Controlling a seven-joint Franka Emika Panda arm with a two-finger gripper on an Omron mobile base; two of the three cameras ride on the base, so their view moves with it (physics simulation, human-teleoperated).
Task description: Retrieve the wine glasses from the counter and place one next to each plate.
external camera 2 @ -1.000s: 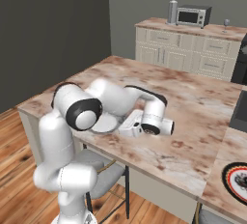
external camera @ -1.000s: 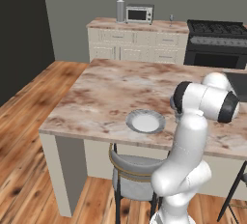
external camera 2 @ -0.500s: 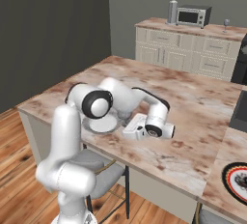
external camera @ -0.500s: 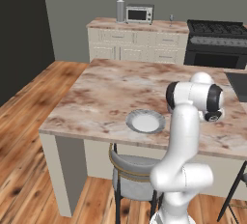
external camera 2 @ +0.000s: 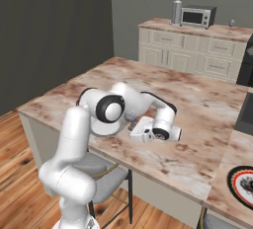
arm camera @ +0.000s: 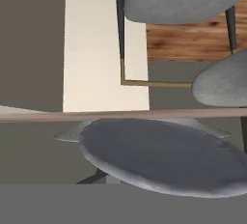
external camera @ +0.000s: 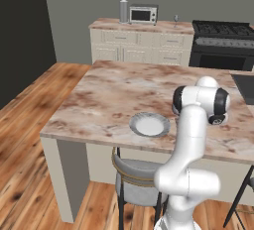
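The gripper (external camera 2: 134,133) lies low over the marbled island top (external camera 2: 197,104), its hand turned sideways just beside the near plate; its fingers are too small and too hidden to tell whether they are spread or closed, and a clear wine glass shows at them. The hand view looks under the island edge at grey stool seats (arm camera: 164,153), so it gives no help.

No brand or writing can be read anywhere; the microwave (external camera: 143,14) bears no legible label.

Another wine glass (external camera 2: 231,23) shows, upright on the far counter (external camera 2: 197,30) to the right of the microwave, well apart from the arm; it appears in the left base view as well (external camera: 175,19).

Two plates show: a plain pale plate (external camera: 149,124) near the island's front edge, partly behind the arm in the right base view, and a black-rimmed plate with a red ring (external camera 2: 243,182) at the island's right end.
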